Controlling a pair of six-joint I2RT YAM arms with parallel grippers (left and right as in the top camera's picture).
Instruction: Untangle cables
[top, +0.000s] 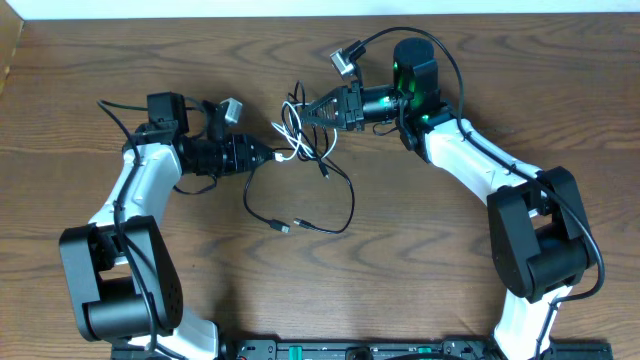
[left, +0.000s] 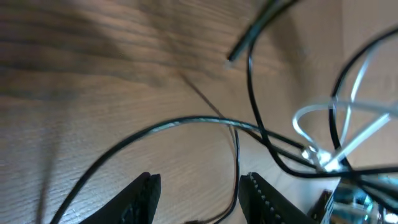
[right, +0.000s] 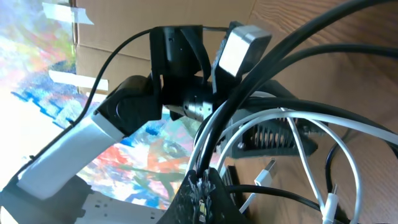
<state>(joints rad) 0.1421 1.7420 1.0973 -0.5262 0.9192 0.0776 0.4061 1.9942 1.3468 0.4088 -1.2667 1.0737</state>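
one white cable in tangled cables; right gripper pinching cables, left gripper spread.

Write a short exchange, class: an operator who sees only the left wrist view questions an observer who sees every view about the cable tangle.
Operator: My left end effector is open, with a black cable between its fingers. What is the right one doing?
Observer: The right end effector is shut on the tangle.
Operator: Where does the slack go?
Observer: A black loop lies on the table on the robot's side of the tangle, ending in a plug.
Operator: How near are the two arms?
Observer: Their tips face each other across the tangle, apart.
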